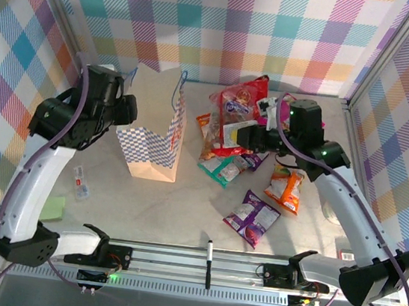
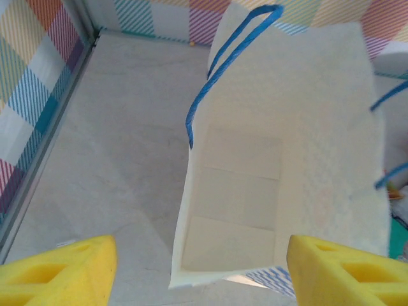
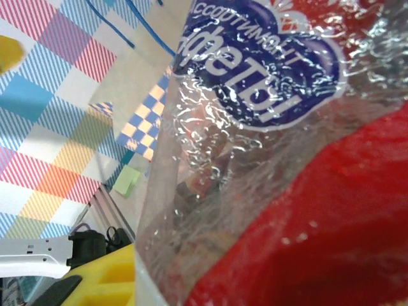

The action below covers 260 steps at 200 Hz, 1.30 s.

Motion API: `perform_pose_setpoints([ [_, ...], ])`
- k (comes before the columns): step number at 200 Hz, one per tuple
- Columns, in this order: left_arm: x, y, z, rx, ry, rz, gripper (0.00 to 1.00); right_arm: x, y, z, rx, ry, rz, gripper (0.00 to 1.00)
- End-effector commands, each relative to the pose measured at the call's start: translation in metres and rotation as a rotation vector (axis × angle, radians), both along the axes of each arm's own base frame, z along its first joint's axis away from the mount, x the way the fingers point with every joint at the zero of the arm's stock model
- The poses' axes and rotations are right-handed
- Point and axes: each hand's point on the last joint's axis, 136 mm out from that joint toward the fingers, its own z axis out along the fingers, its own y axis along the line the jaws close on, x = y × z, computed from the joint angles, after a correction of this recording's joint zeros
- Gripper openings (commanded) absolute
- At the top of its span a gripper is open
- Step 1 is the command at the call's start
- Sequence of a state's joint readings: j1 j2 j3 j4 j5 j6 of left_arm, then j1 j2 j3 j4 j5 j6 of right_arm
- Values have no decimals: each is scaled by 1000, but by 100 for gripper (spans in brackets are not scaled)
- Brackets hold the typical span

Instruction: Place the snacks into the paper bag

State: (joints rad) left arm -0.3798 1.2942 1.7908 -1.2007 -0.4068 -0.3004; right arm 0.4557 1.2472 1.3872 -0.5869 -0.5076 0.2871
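Observation:
The paper bag (image 1: pixel 155 135) stands upright at centre left with its mouth open; in the left wrist view its pale inside (image 2: pixel 255 191) looks bare, and a blue cord handle (image 2: pixel 223 64) rises at the left rim. My left gripper (image 1: pixel 129 109) hovers at the bag's left side, open, its yellow fingers (image 2: pixel 70 271) astride the near rim. My right gripper (image 1: pixel 247 136) is shut on a red snack packet (image 1: pixel 238 101), which looms against the right wrist camera (image 3: pixel 299 191) beside one yellow finger (image 3: pixel 105 280). Other snacks lie right of the bag: orange (image 1: pixel 284 188), teal (image 1: pixel 221 169), purple (image 1: pixel 252 218).
A black marker pen (image 1: pixel 208 263) lies by the front rail. A small clear wrapper (image 1: pixel 80 182) and a green note (image 1: pixel 52 208) lie left of the bag. Checked walls enclose the table on three sides.

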Motion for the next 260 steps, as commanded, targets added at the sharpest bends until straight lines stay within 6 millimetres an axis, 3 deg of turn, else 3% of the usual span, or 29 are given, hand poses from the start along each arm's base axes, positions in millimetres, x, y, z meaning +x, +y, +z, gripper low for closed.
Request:
perform_pose_setpoints([
  [1, 13, 6, 2, 20, -1, 7, 71, 3, 1, 58, 38, -208, 17, 24],
  [70, 63, 25, 9, -7, -53, 53, 69, 10, -7, 111, 21, -325, -38, 24],
  [149, 112, 10, -11, -103, -31, -22, 65, 5, -3, 174, 122, -480, -31, 24],
  [176, 119, 13, -17, -119, -21, -10, 58, 5, 4, 186, 156, -494, -7, 24],
  [211, 120, 16, -26, -183, -12, -22, 40, 3, 14, 195, 188, -504, 26, 23],
  [260, 119, 21, -31, -290, -37, -27, 27, -14, 34, 214, 240, -558, 101, 23],
])
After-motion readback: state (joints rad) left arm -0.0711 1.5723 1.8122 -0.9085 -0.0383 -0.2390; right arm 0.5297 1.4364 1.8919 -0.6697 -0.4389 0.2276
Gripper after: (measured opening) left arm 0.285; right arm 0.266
